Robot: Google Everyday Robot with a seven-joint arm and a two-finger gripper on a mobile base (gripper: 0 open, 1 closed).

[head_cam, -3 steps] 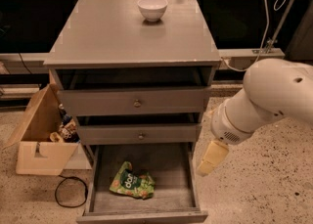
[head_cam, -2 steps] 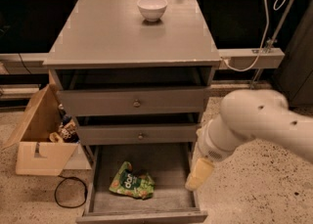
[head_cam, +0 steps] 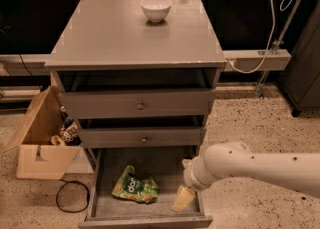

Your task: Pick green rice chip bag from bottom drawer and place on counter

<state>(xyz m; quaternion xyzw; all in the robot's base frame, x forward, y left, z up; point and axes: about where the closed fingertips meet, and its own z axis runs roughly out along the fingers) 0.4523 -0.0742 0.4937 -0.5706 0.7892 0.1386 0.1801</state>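
The green rice chip bag (head_cam: 134, 188) lies crumpled on the grey floor of the open bottom drawer (head_cam: 145, 208), left of centre. My gripper (head_cam: 182, 199) hangs over the drawer's right side, tip pointing down, to the right of the bag and apart from it. My white arm (head_cam: 250, 165) reaches in from the right. The counter (head_cam: 110, 35) is the flat grey cabinet top above the two knobbed drawers.
A white bowl (head_cam: 156, 8) stands at the back of the counter. An open cardboard box (head_cam: 42, 140) with items sits on the floor left of the cabinet, with a black cable loop (head_cam: 72, 197) beside it. A white cord (head_cam: 272, 23) hangs at the right.
My arm has swung down and left, bringing the gripper from beside the cabinet's right edge to over the drawer's right side. The bag has not moved.
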